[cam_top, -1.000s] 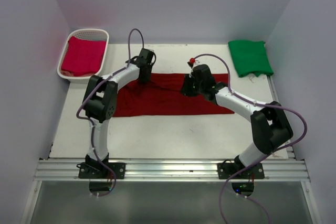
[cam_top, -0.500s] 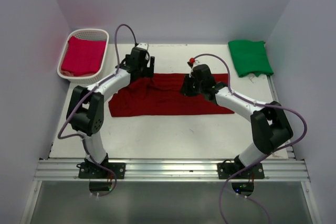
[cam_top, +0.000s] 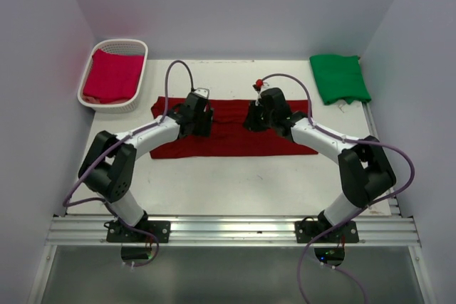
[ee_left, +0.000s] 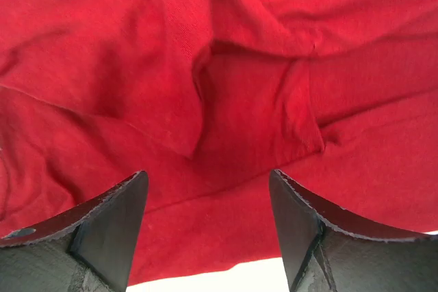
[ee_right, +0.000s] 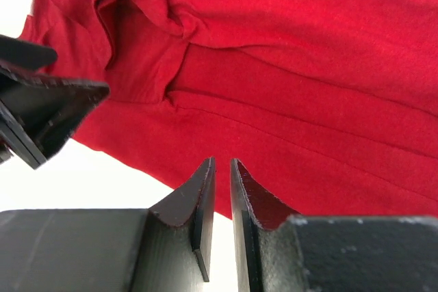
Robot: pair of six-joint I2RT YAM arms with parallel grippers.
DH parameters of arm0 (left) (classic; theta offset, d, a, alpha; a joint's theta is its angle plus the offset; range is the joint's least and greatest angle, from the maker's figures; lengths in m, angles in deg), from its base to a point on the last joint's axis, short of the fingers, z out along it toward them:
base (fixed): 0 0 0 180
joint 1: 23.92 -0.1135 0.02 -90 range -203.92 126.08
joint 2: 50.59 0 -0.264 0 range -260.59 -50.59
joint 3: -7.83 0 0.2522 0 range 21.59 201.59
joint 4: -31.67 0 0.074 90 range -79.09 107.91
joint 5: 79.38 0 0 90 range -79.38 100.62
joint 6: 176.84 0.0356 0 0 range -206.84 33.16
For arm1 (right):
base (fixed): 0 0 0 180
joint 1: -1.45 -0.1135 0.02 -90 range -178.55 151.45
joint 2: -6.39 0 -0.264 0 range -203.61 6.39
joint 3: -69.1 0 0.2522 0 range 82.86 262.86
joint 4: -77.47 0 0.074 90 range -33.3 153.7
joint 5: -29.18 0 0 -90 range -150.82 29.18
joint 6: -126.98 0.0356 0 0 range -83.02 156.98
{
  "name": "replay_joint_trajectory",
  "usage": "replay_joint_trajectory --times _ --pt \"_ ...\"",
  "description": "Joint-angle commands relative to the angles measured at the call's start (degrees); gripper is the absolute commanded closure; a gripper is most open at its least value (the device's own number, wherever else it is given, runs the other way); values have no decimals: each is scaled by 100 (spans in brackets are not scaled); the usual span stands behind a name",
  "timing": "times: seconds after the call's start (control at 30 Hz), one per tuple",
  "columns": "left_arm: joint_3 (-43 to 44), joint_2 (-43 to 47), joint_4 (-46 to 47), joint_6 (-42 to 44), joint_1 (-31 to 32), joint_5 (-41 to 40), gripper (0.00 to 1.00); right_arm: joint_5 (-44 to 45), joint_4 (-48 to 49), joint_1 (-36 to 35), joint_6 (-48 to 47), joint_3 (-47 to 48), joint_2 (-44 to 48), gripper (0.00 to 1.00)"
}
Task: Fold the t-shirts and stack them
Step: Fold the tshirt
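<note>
The dark maroon t-shirt (cam_top: 235,137) lies spread across the middle of the table, wrinkled, with a fold ridge in the left wrist view (ee_left: 239,66). It also fills the right wrist view (ee_right: 308,66). My left gripper (cam_top: 201,120) hovers over its left half, jaws wide open and empty (ee_left: 209,177). My right gripper (cam_top: 254,117) is over the shirt's far middle, jaws nearly together with nothing between them (ee_right: 222,162). The green t-shirt (cam_top: 339,78) lies folded at the far right. The pinkish crimson t-shirt (cam_top: 112,76) lies in the basket.
A white lattice basket (cam_top: 140,48) stands at the far left corner. Bare white table (cam_top: 235,183) shows in front of the maroon shirt. Side walls close in left and right. The left gripper's finger (ee_right: 41,111) shows in the right wrist view.
My left gripper has swung from the shirt's far left edge to above its left half. The shirt's far left corner now lies spread out. The right arm has hardly moved.
</note>
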Motion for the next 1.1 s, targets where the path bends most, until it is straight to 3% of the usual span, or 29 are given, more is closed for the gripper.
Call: replay_joint_trajectory --times 0.0,0.5,1.07 --pt "-102 -27 313 22 76 -133 25 -123 145 -64 8 75 -44 82" --pt "82 -915 885 92 85 -845 30 -53 57 -55 -80 83 -17 87" --pt "267 -932 1158 92 76 -1224 34 -35 13 -55 -141 101 -26 90"
